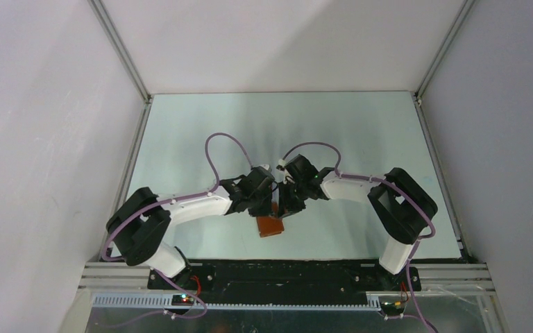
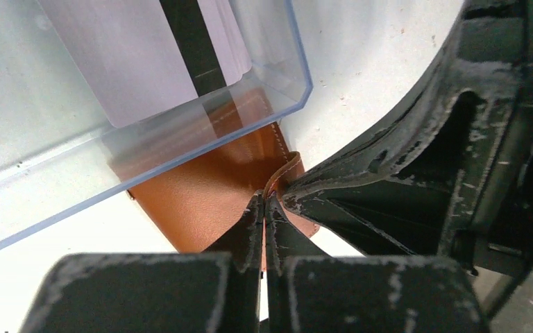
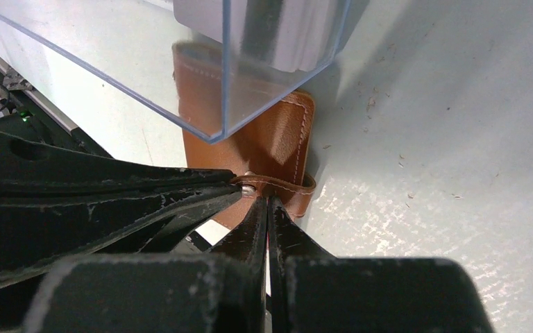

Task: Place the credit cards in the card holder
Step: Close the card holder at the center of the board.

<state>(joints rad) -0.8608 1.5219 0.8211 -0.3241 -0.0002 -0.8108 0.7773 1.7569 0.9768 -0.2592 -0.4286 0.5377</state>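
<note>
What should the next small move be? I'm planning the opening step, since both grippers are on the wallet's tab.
Probably ease the grippers slightly apart to pop the snap. The left gripper and right gripper each have jaws shut on the card holder at its snap tab, the holder looks folded, and the credit cards sit in a clear box.

The left pincer [image 1: 271, 196] and right pincer [image 1: 286, 201] meet at the snap tab of the brown card holder [image 1: 270, 227].

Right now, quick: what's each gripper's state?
Left gripper: closed, pinching the card holder by its tab.
Right gripper: closed on the same tab.
</note>
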